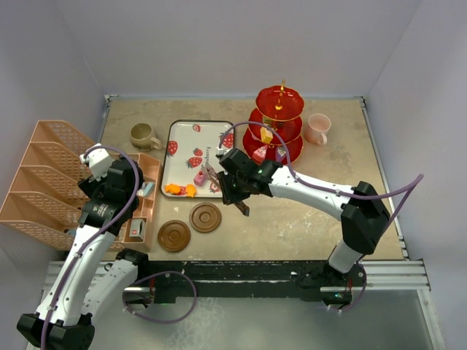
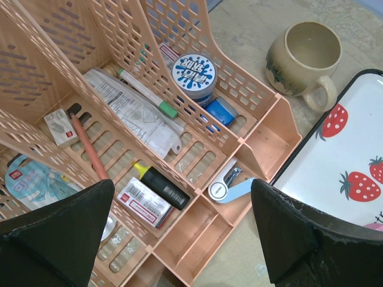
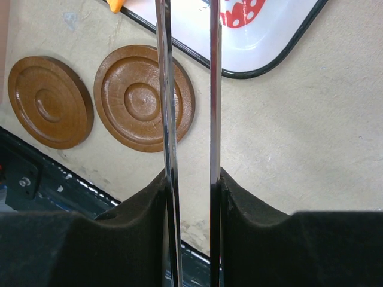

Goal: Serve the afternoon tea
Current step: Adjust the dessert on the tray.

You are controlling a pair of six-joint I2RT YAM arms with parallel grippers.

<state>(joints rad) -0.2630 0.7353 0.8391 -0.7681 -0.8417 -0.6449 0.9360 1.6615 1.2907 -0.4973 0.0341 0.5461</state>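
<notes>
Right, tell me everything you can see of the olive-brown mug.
The olive-brown mug is squat and rounded, seemingly glazed ceramic, mottled olive outside, paler cream inside. It stands upright and looks empty. Its single loop handle points toward the strawberry tray. It rests on the table between the peach organiser and that tray, touching neither.

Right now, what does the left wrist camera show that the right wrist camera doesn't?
Only the left wrist view: the stationery filling the peach desk organizer, and the olive-brown mug beside it. Only the right wrist view: two brown coasters and the tweezers pinched in the right gripper. Both: the strawberry-printed tray on the table.
</notes>
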